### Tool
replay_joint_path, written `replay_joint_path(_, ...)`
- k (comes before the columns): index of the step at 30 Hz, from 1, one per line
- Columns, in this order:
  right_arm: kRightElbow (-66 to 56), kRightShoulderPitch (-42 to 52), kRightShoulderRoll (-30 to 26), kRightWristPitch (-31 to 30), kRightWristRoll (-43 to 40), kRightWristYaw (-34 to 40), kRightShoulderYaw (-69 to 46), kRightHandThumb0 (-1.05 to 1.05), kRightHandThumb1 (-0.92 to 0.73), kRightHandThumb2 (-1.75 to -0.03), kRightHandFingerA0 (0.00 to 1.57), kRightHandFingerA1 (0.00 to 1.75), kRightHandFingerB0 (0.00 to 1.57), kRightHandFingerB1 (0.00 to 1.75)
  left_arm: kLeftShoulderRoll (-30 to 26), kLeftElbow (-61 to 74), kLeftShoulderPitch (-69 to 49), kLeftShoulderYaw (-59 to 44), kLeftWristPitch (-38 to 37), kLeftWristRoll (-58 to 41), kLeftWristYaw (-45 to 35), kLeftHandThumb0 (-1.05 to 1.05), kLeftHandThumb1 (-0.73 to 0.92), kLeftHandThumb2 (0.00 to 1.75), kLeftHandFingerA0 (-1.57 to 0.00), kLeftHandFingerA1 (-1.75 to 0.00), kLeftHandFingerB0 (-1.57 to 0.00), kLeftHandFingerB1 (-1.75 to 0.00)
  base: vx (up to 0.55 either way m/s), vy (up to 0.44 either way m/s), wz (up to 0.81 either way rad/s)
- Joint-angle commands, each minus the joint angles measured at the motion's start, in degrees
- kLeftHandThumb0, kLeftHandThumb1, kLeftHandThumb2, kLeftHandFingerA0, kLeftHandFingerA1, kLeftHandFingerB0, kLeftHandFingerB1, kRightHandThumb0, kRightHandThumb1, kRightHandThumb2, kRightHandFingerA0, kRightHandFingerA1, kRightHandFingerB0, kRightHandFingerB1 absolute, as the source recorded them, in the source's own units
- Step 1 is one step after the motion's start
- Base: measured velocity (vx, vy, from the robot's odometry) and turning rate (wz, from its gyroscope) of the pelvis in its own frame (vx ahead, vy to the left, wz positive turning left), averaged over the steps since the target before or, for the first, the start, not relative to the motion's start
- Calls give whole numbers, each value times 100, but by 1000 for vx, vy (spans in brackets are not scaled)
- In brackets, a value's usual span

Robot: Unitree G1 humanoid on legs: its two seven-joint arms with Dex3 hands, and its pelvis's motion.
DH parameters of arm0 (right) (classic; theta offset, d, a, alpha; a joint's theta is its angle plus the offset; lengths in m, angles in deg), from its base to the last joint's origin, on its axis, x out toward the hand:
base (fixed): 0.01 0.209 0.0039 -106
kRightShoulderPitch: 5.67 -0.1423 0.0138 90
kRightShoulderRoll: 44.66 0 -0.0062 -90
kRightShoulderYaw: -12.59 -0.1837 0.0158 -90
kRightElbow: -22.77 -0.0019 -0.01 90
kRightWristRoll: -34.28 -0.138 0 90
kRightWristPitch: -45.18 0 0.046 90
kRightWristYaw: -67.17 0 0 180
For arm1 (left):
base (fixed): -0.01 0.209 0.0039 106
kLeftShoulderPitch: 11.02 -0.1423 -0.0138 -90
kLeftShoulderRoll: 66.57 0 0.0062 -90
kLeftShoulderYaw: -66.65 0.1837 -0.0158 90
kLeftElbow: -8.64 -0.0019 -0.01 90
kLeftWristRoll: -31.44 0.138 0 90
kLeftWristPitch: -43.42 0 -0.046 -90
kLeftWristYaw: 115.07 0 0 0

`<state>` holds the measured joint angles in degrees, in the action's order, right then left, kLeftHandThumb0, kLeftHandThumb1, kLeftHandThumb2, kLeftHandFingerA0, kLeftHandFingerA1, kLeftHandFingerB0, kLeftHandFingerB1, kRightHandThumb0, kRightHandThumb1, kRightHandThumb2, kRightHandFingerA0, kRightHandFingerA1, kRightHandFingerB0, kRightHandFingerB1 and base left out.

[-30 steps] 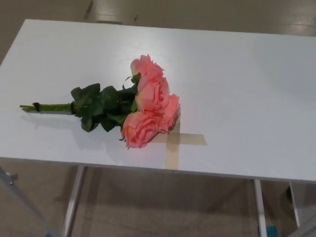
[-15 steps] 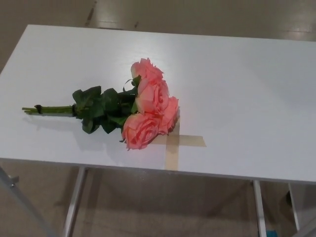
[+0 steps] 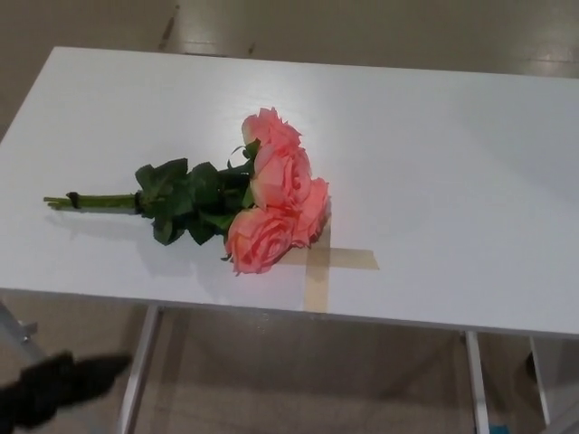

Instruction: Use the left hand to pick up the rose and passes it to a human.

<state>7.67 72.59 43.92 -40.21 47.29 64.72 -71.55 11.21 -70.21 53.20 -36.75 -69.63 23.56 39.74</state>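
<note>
Head view shows a bunch of pink roses [image 3: 271, 203] lying flat on the white table [image 3: 452, 163], blooms over a cross of tan tape [image 3: 318, 264] that probably marks its spot, bound stems [image 3: 90, 201] pointing to the robot's left, handy for that arm. The left hand [image 3: 54, 391] is a dark blur below the table edge, well apart from the stems; I cannot tell how its fingers are set. No right hand shows.
</note>
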Motion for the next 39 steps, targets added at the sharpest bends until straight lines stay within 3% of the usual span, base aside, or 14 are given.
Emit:
replay_joint_path(1,98,192,-70,1,143,22,97,-34,-69,-60,64,44,49,38,-340,1814,683,-644,57,-1097,47,-50,40,53,-33,-36,-33,-35,0,0,0)
replay_joint_path(2,98,191,-71,1,138,23,102,-34,-69,-60,64,44,49,38,-318,1845,688,-664,101,-1099,25,-50,40,53,-33,-36,-33,-35,0,0,0)
replay_joint_path(3,94,180,-72,-4,127,11,100,-34,-69,-60,64,44,48,38,-419,1760,1067,-599,361,-889,56,-26,17,80,-9,-53,-11,-52,0,0,0)
replay_joint_path(10,93,153,-83,-10,92,-4,88,-34,-69,-60,64,44,48,38,-553,1492,2147,-371,998,-327,77,-28,17,80,-6,-52,-8,-51,0,0,1)
replay_joint_path(11,92,162,-73,18,59,-13,59,-34,-69,-60,64,44,49,38,-612,1084,2809,-132,1035,84,138,-63,38,66,-12,-34,-15,-37,0,0,-7)
replay_joint_path(12,85,144,-95,23,55,-26,54,-41,-60,-79,59,54,45,48,-706,930,3102,-21,1235,263,130,-32,17,80,0,-48,0,-47,0,0,11)
replay_joint_path(15,81,102,-107,20,27,-54,20,-41,-60,-79,59,54,45,48,-809,535,3603,182,1404,504,111,-32,18,80,0,-49,0,-47,0,0,0)
replay_joint_path(16,81,103,-109,24,22,-57,12,-41,-60,-79,59,54,45,48,-837,422,3746,254,1458,572,102,-63,39,69,-7,-29,-9,-36,0,0,0)
replay_joint_path(22,95,43,-116,5,-2,-66,-43,-35,-70,-60,65,43,49,38,-930,-707,4966,977,1971,1138,49,-56,36,76,-2,-15,-3,-34,0,0,0)
replay_joint_path(23,102,30,-107,-13,12,-46,-36,-41,-60,-79,59,54,45,49,-915,-1053,5242,1204,2030,1365,74,-54,35,74,0,-13,-1,-28,0,0,0)
replay_joint_path(26,113,-1,-100,-36,57,0,-4,-41,-60,-80,59,54,45,49,-903,-1677,5790,1748,2291,1940,136,-46,41,53,0,-11,0,-25,0,0,0)
replay_joint_path(31,114,-20,-101,-63,55,-8,4,-41,-60,-80,59,54,46,49,-767,-2192,6319,2468,2937,2629,218,-27,23,61,0,-12,0,-21,0,0,0)
replay_joint_path(32,108,-26,-105,-60,40,-2,-11,-35,-70,-60,65,43,49,38,-714,-2299,6448,2624,3071,2765,236,-18,43,55,0,-4,0,-16,0,0,0)
replay_joint_path(39,95,-39,-114,-42,2,-25,-45,-36,-70,-60,65,43,49,37,-458,-2811,6845,3342,3737,3313,210,-21,47,54,0,-3,0,-15,0,0,0)
